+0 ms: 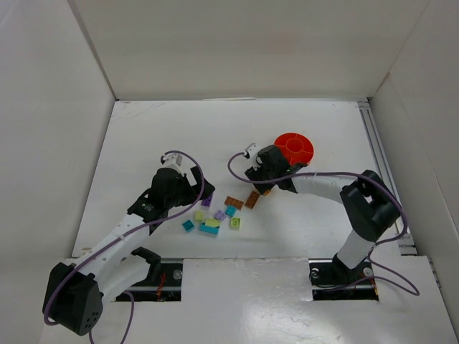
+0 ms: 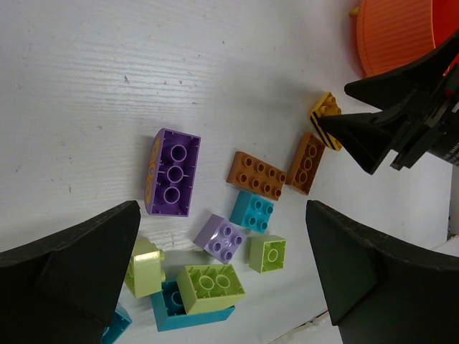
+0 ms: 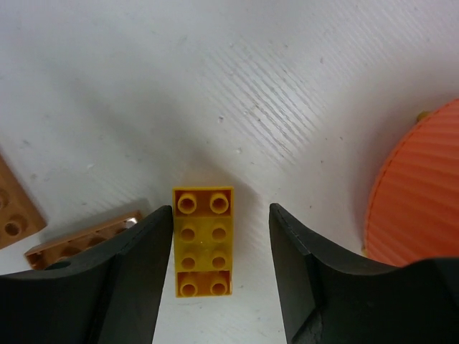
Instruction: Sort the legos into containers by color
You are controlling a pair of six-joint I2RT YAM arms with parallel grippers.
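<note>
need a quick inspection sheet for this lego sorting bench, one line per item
surface: white table, no spills seen
job's things: round orange plastic bowl at far right; small yellow-orange plastic brick flat on the table beside it; two brown plates, a large purple brick, teal brick and lime brick loose in a cluster, unsorted
clutter: nothing seen
grippers: left gripper wide open above the cluster; right gripper open, astride the yellow-orange brick, a gap on one side
cables: purple cables looped along both arms, off the bricks
surroundings: white wall panels on three sides; metal rail at the right edge
</note>
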